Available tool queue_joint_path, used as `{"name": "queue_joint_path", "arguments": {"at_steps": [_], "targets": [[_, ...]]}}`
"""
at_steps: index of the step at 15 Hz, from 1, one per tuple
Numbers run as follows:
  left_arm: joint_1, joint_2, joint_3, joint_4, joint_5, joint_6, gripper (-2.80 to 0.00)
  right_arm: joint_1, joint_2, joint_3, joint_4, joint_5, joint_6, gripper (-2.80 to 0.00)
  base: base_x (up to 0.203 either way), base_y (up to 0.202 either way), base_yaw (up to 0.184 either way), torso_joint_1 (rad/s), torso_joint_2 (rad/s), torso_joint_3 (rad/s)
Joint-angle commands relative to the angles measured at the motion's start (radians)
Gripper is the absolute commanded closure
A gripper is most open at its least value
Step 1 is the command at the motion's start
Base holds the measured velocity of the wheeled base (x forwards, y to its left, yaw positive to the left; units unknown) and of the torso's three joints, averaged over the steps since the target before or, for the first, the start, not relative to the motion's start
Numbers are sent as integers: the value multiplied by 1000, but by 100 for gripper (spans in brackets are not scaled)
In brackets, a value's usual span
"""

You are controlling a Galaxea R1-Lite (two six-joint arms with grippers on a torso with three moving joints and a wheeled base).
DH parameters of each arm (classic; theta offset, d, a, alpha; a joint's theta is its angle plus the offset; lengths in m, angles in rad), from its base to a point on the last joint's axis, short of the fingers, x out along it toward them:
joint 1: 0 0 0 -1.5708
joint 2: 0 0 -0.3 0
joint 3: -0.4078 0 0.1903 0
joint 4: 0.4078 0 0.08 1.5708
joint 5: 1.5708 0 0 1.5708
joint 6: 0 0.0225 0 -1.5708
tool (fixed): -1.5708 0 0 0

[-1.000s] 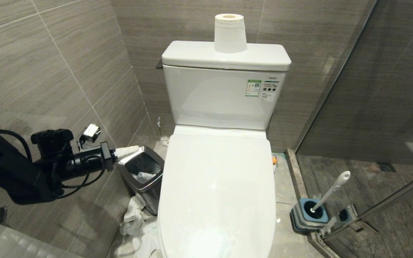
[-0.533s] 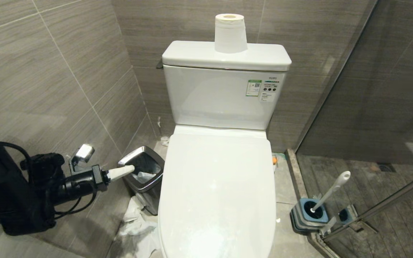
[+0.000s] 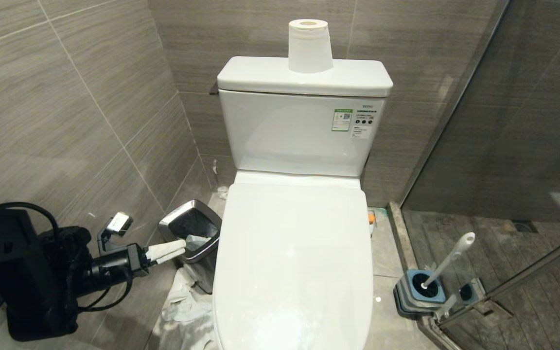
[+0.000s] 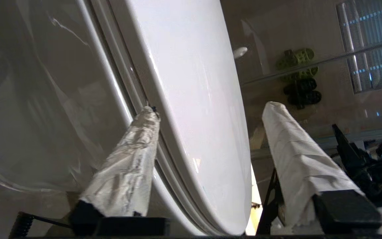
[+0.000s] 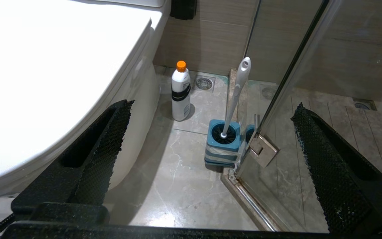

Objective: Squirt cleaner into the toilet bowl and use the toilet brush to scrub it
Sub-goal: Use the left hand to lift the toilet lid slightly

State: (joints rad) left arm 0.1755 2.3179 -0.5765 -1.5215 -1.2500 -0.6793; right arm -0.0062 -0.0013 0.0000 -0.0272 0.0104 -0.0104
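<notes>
1. On the tank of the toilet bowl [image 3: 293, 253] I can make out a green-and-white sticker [image 3: 341, 119] and a small brand mark beside it; neither is legible to me.
2. My left hand [image 3: 175, 249] sits low, just to the left of the toilet, reaching level toward its side. Its white-wrapped fingers [image 4: 128, 166] are parted and hold nothing. In the left wrist view they straddle the edge of the closed lid, one fingertip right at the seam under the seat.
3. My right hand [image 5: 211, 109] hangs to the right of the toilet, spread wide and empty, its black pads [image 5: 330, 166] well apart.
4. The toilet's lid is down, so I see nothing of the basin.
5. The toilet brush [image 5: 235, 94] stands in its blue holder [image 5: 223, 142] on the floor to the right of the toilet, against the glass shower door [image 5: 297, 66].
6. A white bottle with an orange cap [image 5: 180, 90] stands on the floor between the toilet and the brush holder, just beside the toilet's base.
7. A chrome-rimmed bin [image 3: 193, 238] sits left of the toilet, right by my left hand, with crumpled paper [image 3: 185, 301] on the floor at its foot.
8. A toilet roll [image 3: 309, 46] stands upright on the tank lid.
</notes>
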Motion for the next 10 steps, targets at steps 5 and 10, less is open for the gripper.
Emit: {"name": "queue_joint_path", "arguments": {"at_steps": [5,10], "targets": [[-56,39,-16,-8,-22,8,-280,0,-2,11,0,0,0,-280,0,0,0,0,0,0],[-130,18,-122,-8,-7,-125,-280,0,-2,11,0,0,0,-280,0,0,0,0,0,0]]}}
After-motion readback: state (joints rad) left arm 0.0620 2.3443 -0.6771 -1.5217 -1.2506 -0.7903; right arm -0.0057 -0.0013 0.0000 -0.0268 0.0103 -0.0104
